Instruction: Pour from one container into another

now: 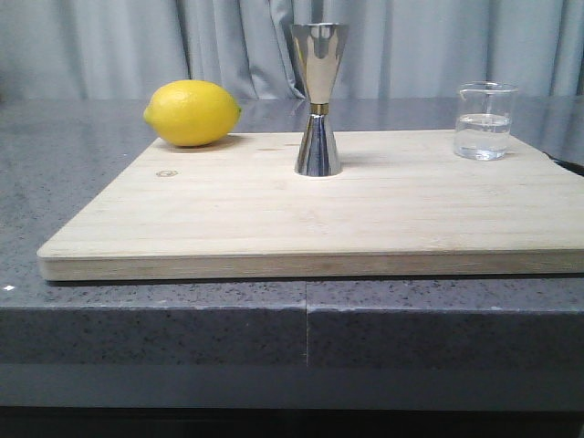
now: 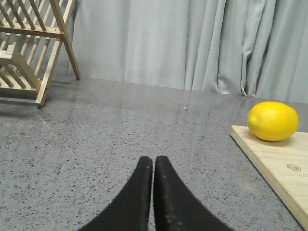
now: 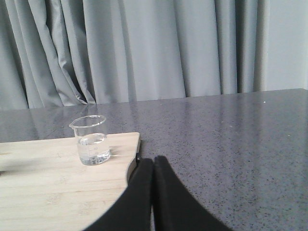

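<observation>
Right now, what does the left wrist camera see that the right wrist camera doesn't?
Only the left wrist view shows the lemon on a corner of the wooden board, a wooden rack on the counter, and the left gripper, its fingers pressed together.

Only the right wrist view shows the glass beaker, holding some clear liquid, standing upright near the board's corner, and the right gripper, also closed.

Both show the grey speckled counter, the grey curtain behind it, and part of the board. Only the right wrist view shows a sliver of the steel jigger's base.
</observation>
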